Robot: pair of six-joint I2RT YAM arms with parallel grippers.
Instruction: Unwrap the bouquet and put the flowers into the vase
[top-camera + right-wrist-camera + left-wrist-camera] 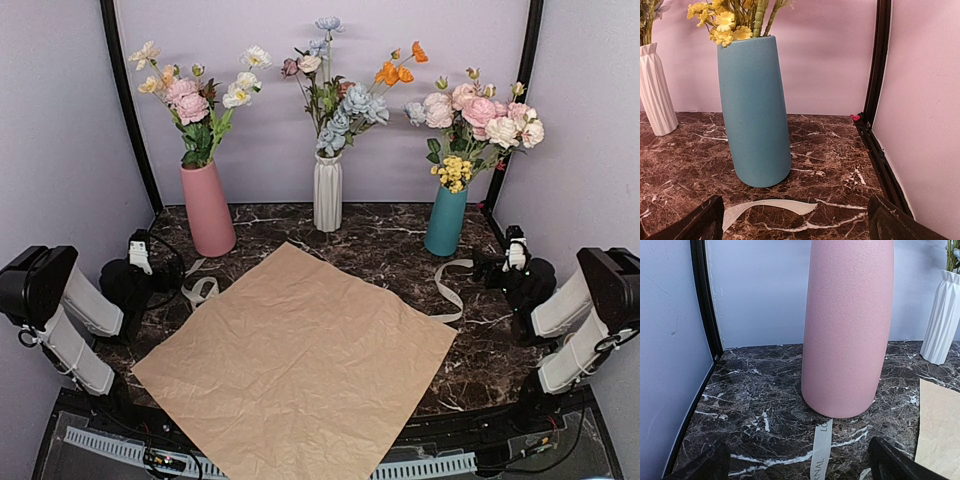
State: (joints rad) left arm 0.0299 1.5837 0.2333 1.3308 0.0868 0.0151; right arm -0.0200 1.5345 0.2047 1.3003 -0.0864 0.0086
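Note:
The flowers (195, 95), pink, white and peach blooms on green stems, stand in the tall pink vase (208, 208) at the back left. The bouquet is undone: its tan kraft paper (300, 360) lies flat and spread over the middle of the table. A cream ribbon (200, 290) lies loose beside it. My left gripper (140, 250) is open at the left edge, facing the vase (847, 330) from a short way off, with the ribbon (821, 450) on the table between its fingers (895, 462). My right gripper (515, 250) is open at the right edge, holding nothing.
A white ribbed vase (328, 192) with blue and orange flowers stands at the back centre. At the back right is a teal vase (446, 220) with pink roses. A second ribbon (452, 290) curls on the marble in front of the teal vase (755, 110). Black frame posts line both side walls.

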